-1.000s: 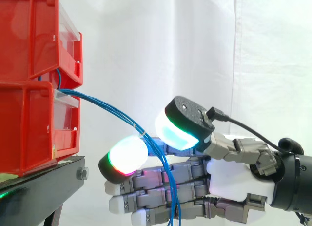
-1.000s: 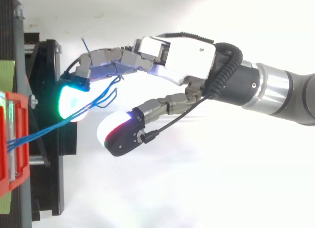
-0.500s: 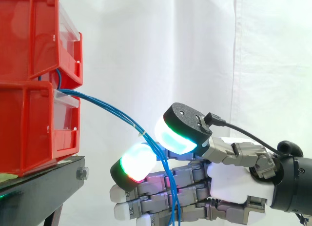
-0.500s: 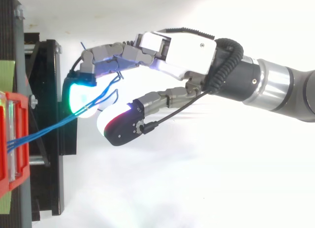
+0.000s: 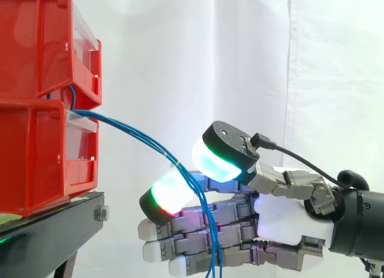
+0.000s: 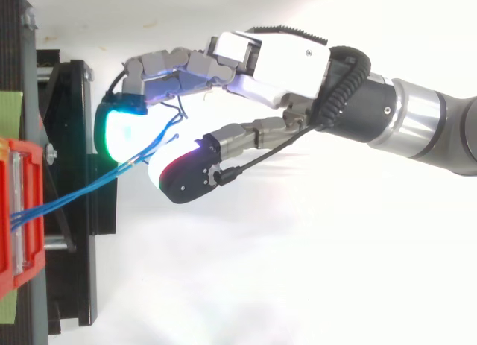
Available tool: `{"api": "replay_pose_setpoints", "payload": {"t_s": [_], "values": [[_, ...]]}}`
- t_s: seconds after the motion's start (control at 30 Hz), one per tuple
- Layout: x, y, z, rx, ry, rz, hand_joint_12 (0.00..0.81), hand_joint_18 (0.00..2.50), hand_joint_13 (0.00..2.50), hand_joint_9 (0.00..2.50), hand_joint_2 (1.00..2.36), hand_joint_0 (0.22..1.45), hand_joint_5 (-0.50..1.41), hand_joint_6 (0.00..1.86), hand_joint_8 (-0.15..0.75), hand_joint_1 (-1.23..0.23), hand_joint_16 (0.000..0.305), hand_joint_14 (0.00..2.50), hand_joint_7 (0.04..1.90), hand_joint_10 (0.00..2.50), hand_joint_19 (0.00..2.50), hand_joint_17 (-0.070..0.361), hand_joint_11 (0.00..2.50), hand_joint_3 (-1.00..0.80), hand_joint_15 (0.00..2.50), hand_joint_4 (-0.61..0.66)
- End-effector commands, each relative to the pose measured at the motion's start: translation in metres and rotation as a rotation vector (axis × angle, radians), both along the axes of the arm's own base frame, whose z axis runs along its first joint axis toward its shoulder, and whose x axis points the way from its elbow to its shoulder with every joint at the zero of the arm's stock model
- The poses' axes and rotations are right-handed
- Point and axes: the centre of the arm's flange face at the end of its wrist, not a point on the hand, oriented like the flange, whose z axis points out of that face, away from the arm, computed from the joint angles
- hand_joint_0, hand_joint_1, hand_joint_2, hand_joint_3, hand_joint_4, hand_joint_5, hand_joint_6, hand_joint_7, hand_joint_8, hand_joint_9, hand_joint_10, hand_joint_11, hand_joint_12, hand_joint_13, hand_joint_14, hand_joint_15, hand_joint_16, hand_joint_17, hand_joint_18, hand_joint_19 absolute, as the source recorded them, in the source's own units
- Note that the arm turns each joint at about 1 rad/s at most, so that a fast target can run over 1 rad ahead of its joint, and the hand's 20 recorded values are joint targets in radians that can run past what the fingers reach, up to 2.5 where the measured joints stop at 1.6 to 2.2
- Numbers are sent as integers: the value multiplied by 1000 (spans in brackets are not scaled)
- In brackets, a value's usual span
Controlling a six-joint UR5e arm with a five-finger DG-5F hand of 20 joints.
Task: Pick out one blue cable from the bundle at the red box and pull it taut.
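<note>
Thumb and finger pads [image 5: 171,197] have drawn closer, not yet pinching the blue cables [image 5: 144,141] sagging from the red box [image 5: 36,152]. Closing now, my hand [image 5: 288,221] could catch several instead of one.

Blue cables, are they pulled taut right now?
No, the blue cables curve down from the red bin and hang past the hand.

Bright, even light fills the white curtain [image 5: 180,62]; seen from above, the white ground [image 6: 298,285] is washed out by glare. Shadows are faint, and the black stand [image 5: 42,242] looks dark
</note>
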Motion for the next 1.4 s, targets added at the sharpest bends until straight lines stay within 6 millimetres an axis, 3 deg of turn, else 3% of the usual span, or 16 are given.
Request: {"api": "replay_pose_setpoints", "payload": {"t_s": [0.0,0.27,0.53,0.83,0.97,1.37], "values": [[3,0,4,5,-7,0,287,387,535,620,1000,514,-147,552,230,-609,36,12,1208,13,522,81,339,-500,304,118],[11,3,19,7,-26,2,282,397,546,624,1000,530,-164,657,226,-649,35,12,1101,13,540,79,345,-500,312,114],[12,8,18,7,-26,7,274,412,556,625,1005,551,-195,770,221,-653,34,13,959,12,551,77,364,-458,325,108],[12,13,17,1,-26,11,289,409,543,607,1000,509,-167,607,226,-653,37,12,1132,12,551,84,356,-500,327,116],[12,8,1,-5,-5,8,289,402,544,607,1000,506,-164,591,228,-649,38,12,1151,11,551,85,355,-500,322,118],[13,13,1,-11,-10,14,290,411,547,625,1000,507,-161,593,232,-639,38,12,1159,14,560,85,367,-500,329,119]]}}
